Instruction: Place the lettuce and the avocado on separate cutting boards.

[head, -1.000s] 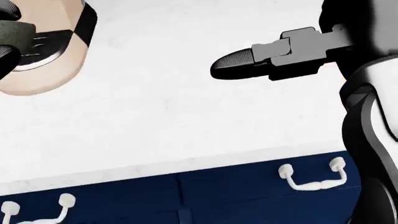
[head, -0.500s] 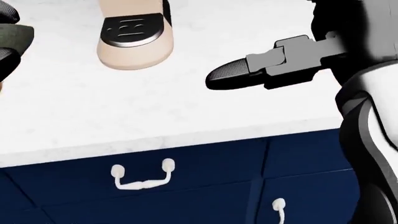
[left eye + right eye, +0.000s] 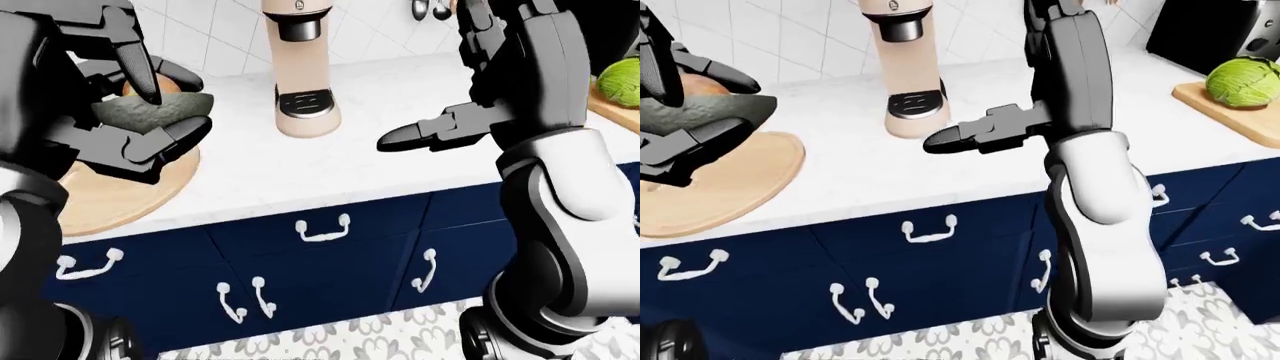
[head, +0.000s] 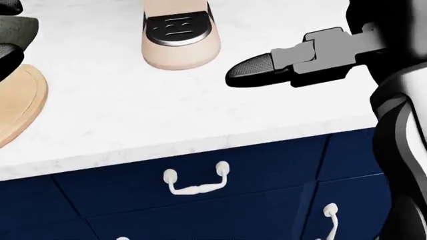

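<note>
We are holding the avocado (image 3: 155,111) in our left hand (image 3: 120,97) at the upper left of the left-eye view, the black fingers (image 3: 135,64) closing round it from above and below. It is a cut half, dark green skin below and a brown stone showing at the top. It is held up close to us, well short of the round wooden cutting board (image 3: 725,184), which is lying on the white counter (image 4: 166,105) at the left of the right-eye view.

Our right hand (image 3: 970,136) is reaching out over the counter at mid-frame in the right-eye view, its fingers (image 4: 257,69) stretched flat and holding nothing.

The lettuce (image 3: 1242,79) is sitting on a second wooden cutting board (image 3: 1210,101) at the upper right of the right-eye view, well apart from the avocado.

Between the two boards a beige coffee machine (image 3: 300,60) is standing against the tiled wall. We are seeing a small dark mark near its top, too small to read, and no other writing. Navy drawers with white handles (image 4: 196,182) are running below the counter edge.
</note>
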